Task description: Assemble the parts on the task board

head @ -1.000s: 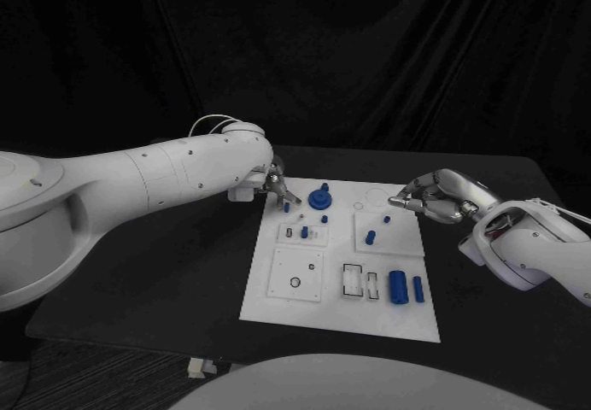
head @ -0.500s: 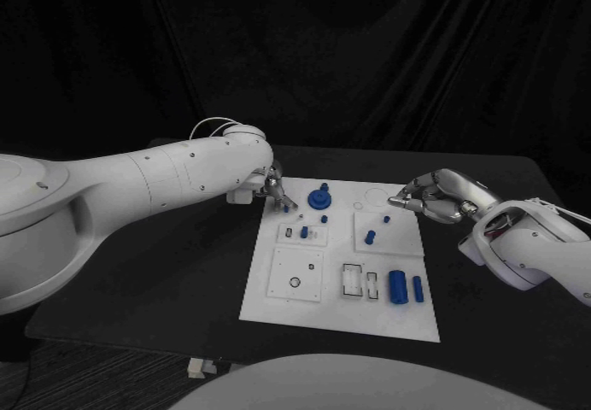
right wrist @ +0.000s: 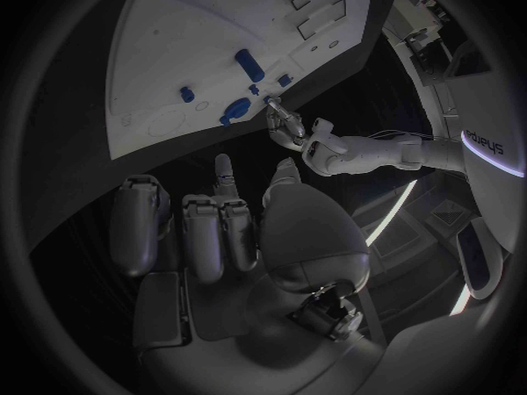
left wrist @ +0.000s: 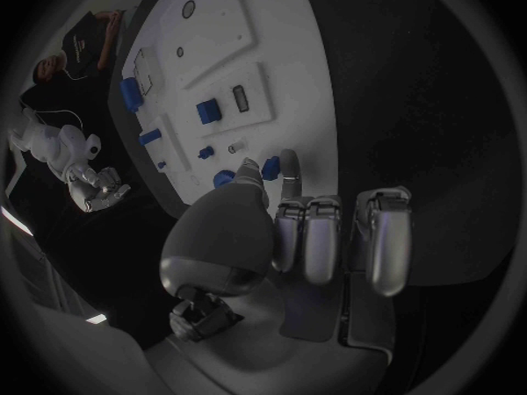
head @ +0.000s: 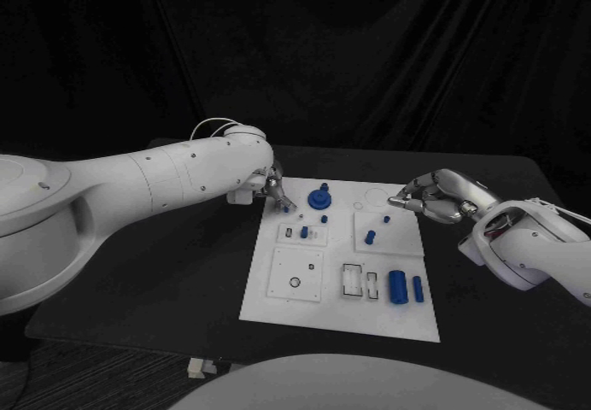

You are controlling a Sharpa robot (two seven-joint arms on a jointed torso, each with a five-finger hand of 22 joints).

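Observation:
The white task board (head: 351, 309) lies mid-table with blue parts on it: a round knobbed piece (head: 320, 201), short pegs (head: 370, 238) and a thick cylinder (head: 398, 286). My left hand (head: 271, 188) hovers over the board's far left corner above a small blue peg (left wrist: 269, 162), with nothing held between thumb and fingers. My right hand (head: 431, 198) hangs at the board's far right edge with its fingers curled in and nothing in them (right wrist: 220, 219). It stays clear of the board (right wrist: 187, 44).
A slim blue part (head: 418, 289) lies beside the cylinder near empty rectangular slots (head: 354, 279). A round hole (head: 295, 283) sits in the lower left panel. Black table (head: 160, 273) surrounds the board on all sides.

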